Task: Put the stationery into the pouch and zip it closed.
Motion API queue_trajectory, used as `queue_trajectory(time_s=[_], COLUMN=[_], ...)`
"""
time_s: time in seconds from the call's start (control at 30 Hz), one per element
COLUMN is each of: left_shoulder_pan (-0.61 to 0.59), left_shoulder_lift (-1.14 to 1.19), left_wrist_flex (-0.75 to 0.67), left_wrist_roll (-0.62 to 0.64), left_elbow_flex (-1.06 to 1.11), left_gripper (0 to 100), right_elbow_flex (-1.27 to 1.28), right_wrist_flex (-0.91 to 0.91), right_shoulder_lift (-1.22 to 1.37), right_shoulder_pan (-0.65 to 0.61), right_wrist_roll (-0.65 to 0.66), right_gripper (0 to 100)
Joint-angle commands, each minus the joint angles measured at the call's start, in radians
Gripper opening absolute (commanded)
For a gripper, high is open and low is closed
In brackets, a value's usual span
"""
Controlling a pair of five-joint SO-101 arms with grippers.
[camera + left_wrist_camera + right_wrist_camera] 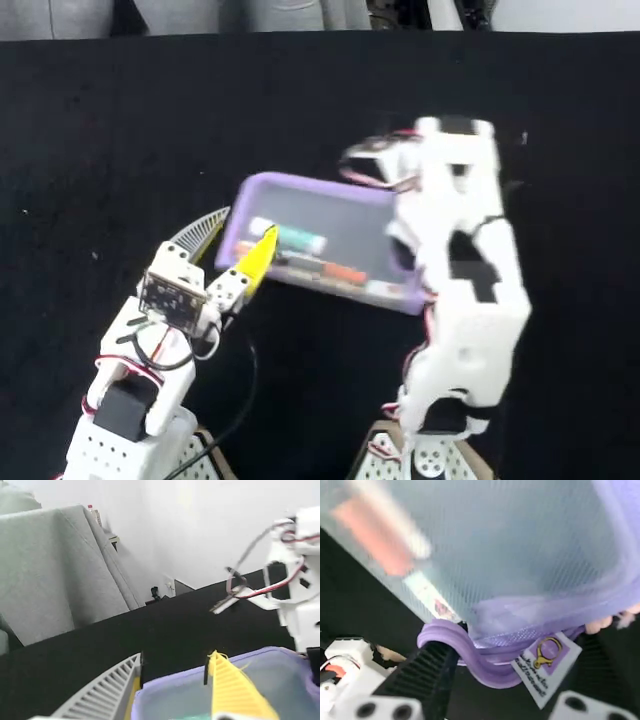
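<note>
Done: stationery (300, 240) inside pouch (310, 187); at least 3 pieces visible through the clear wall.
To do: zipping, judging by the task; zip open or closed, cannot tell.
Pouch: flat on table (100, 150), between the 2 arms.
Left gripper (248, 222): jaws apart, yellow finger (258, 255) over one end of the pouch, grey finger (200, 232) just outside it.
Right gripper (510, 665): open, fingers on either side of the bunched purple edge at the other end, beside a tag (546, 660).
High view: most of the pouch and contents.
Right wrist view: the open jaws, covered by the arm from above.
Left wrist view: the open gap between the 2 fingers.
</note>
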Motion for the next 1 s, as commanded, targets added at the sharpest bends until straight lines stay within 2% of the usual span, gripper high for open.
queue_trajectory(time_s=[0.0,0.1,0.17,0.23,0.4,0.53,0.63,0.73,0.97], left_shoulder_pan=[-0.041,-0.101,-0.125,-0.133,-0.136,-0.139,-0.139,-0.131,-0.130], left_shoulder_lift=[-0.005,-0.005,-0.005,-0.005,-0.005,-0.005,-0.005,-0.005,-0.005], left_wrist_flex=[-0.023,-0.023,-0.023,-0.023,-0.023,-0.023,-0.023,-0.023,-0.023], left_wrist_roll=[-0.048,-0.048,-0.048,-0.048,-0.048,-0.048,-0.048,-0.048,-0.048], left_elbow_flex=[-0.016,-0.041,-0.050,-0.047,-0.050,-0.051,-0.053,-0.048,-0.051], left_gripper=[22,22,22,22,22,22,22,22,22], right_elbow_flex=[0.035,0.033,-0.004,-0.054,-0.177,-0.136,-0.035,0.061,0.246], right_wrist_flex=[-0.078,-0.112,-0.107,-0.080,0.038,0.031,0.031,0.029,-0.018], right_shoulder_lift=[-0.122,-0.136,-0.160,-0.186,-0.219,-0.199,-0.145,-0.079,0.007], right_shoulder_pan=[-0.252,-0.358,-0.358,-0.282,-0.038,0.132,0.180,0.173,0.012], right_wrist_roll=[-0.109,-0.144,-0.140,-0.063,0.299,0.425,0.565,0.611,0.609], right_gripper=[33.2,33.2,33.2,33.2,33.2,33.2,33.2,33.2,33.2])
